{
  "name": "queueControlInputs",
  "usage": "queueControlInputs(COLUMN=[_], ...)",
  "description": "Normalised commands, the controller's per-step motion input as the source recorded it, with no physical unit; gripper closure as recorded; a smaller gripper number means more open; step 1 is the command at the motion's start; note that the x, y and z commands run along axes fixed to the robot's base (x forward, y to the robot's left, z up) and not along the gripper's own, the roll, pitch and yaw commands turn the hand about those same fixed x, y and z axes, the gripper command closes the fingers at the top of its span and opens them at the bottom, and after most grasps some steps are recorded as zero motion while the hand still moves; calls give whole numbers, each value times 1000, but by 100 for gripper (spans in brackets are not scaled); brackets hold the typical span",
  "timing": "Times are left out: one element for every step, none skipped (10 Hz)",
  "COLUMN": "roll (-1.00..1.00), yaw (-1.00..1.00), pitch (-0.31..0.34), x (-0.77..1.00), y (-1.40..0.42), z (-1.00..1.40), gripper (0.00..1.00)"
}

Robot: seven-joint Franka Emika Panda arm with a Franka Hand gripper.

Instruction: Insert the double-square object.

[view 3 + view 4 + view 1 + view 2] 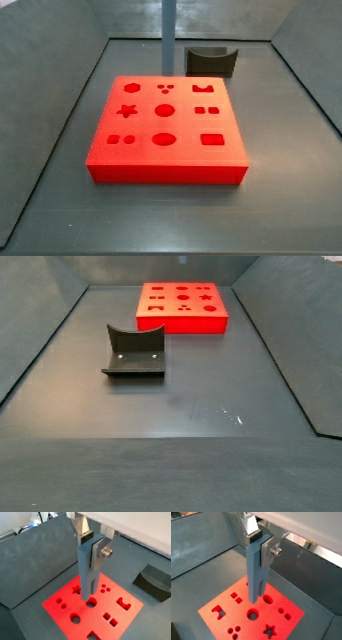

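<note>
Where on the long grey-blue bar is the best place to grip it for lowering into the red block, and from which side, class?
Grip the bar at its upper end, from above, as the gripper now does: its fingers clamp the flat sides. The bar hangs upright over the red block, so a top grip leaves the split lower end free to enter a hole.

No readable text, labels, brands or numbers anywhere. Checked my gripper (93, 543), above the red block (167, 125) and clamped on the double-square object (88, 572); the block's top shows only cut-out shapes. Fixture (134, 353) and bench (174, 406) are unmarked too.
</note>
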Motion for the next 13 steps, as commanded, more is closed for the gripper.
queueControlInputs(roll=[13,0,136,100,70,73,67,6,0,0,3,26,16], yaw=[0,-123,-717,-951,-1000,-1000,-1000,-1000,-989,-846,-511,-546,-757], pitch=[0,0,51,0,-14,-14,-3,0,0,0,167,186,134], x=[0,0,163,0,0,0,0,0,77,266,389,326,114], y=[0,0,-6,0,0,0,0,0,0,0,0,0,0], z=[0,0,-103,-40,0,0,0,106,49,66,129,74,77], gripper=[100,100,100,100,100,100,100,100,100,100,100,100,100])
